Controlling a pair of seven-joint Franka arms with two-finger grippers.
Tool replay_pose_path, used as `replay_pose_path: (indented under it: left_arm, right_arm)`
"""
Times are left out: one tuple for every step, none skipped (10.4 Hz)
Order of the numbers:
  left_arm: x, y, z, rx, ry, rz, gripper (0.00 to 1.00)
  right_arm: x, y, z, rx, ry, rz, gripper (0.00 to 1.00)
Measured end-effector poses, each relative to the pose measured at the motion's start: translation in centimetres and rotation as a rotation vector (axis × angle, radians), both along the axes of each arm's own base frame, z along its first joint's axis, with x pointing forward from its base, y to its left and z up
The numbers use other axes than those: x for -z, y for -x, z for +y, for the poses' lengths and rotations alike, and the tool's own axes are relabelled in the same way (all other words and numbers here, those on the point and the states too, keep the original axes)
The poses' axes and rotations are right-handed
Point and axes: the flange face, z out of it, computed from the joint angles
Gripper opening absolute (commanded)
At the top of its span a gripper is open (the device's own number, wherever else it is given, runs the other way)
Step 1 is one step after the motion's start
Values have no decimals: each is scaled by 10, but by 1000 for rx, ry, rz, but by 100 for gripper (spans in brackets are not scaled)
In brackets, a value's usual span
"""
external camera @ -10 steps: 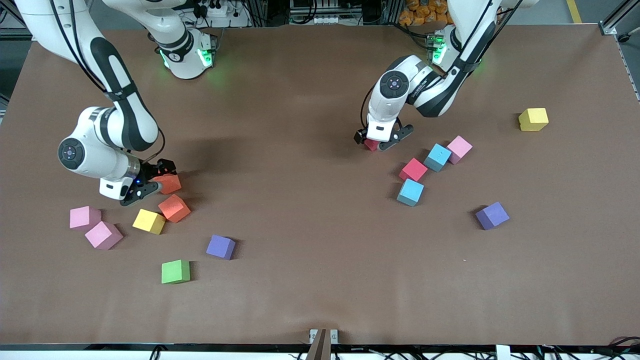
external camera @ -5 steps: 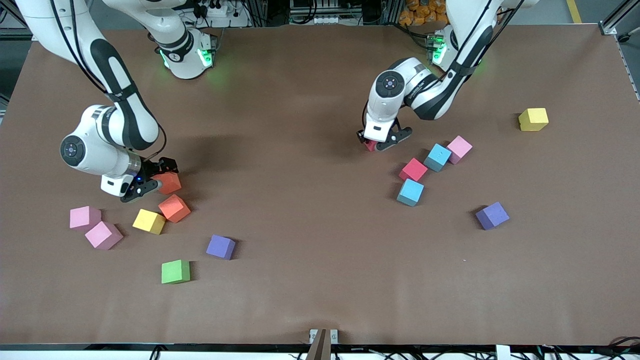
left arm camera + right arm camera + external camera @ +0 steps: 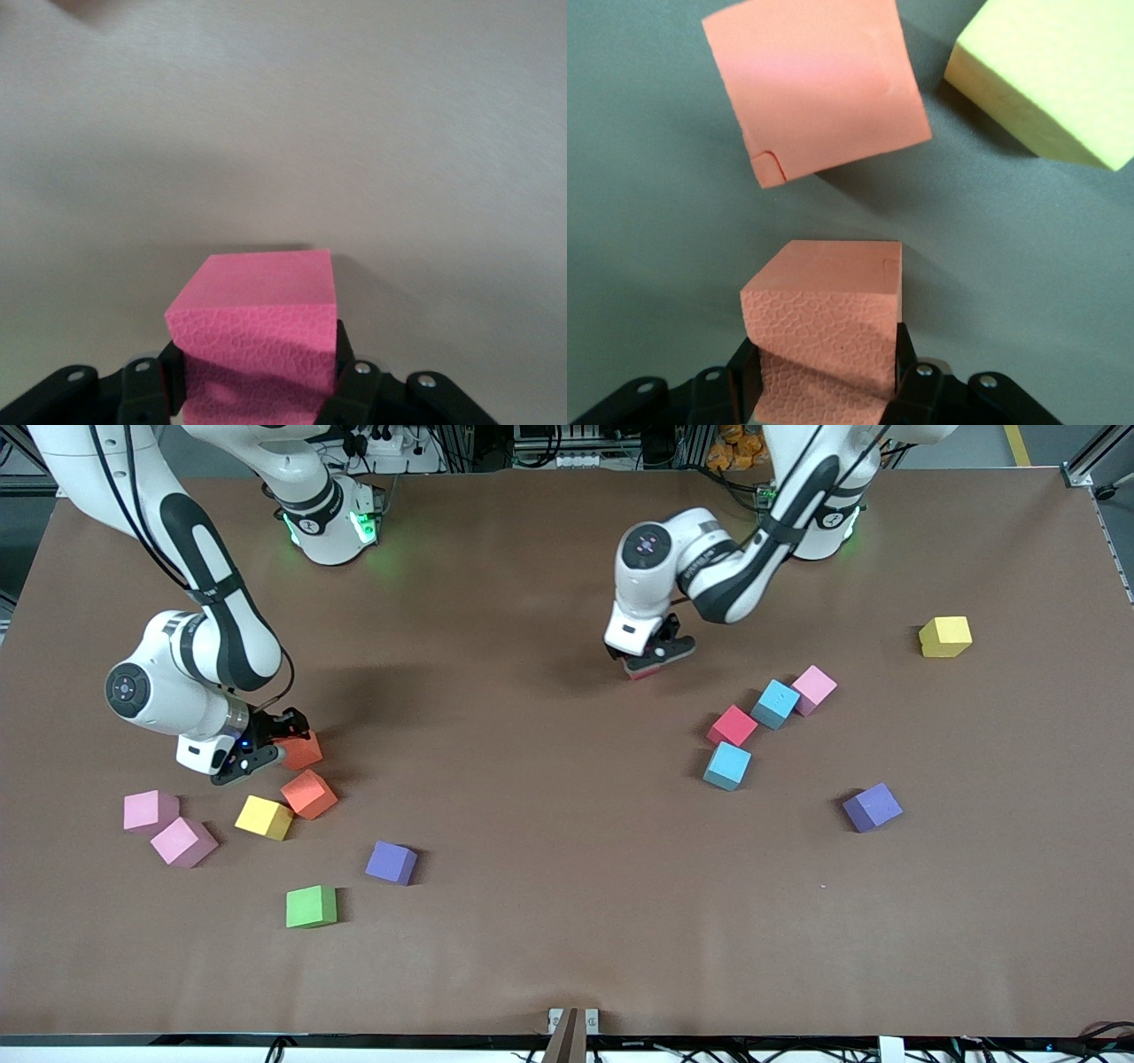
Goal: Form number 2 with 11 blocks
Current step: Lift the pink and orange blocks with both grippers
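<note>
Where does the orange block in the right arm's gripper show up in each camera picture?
Front view: the held orange block sits in the right gripper, toward the right arm's end of the table.
Right wrist view: the same block fills the middle foreground, clamped between the fingers.
Left wrist view: not in it.
Shared landmark: the second orange block, lying just next to the held one.

A brown tabletop [image 3: 549, 841] carries scattered foam cubes. Toward the right arm's end: two pink [image 3: 151, 810], yellow [image 3: 264, 817], orange [image 3: 308, 794], purple [image 3: 391, 862], green [image 3: 311, 906]. Toward the left arm's end: crimson [image 3: 732, 725], two blue [image 3: 727, 765], pink [image 3: 814, 689], purple [image 3: 872, 807], yellow [image 3: 944, 636].
</note>
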Motion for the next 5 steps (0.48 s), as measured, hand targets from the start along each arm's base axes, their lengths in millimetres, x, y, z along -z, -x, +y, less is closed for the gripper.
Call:
replay_pose_path:
  left_arm:
    - [-4,13,-16,44,5,-8,44]
    - [-7,27,-32,86,15,-12,44]
    - [-11,43,-50,129,27,-17,44]
    - [-14,59,-67,174,42,-19,44]
    - [-16,72,-82,216,54,-19,45]
  right_arm:
    - [-3,-3,1,-5,-1,-8,22]
    - [-10,-9,4,-12,-6,-8,22]
    - [-22,-17,7,-22,-18,9,22]
    - [-40,-27,11,-32,-34,30,23]
    - [-57,-35,13,-36,-46,46,23]
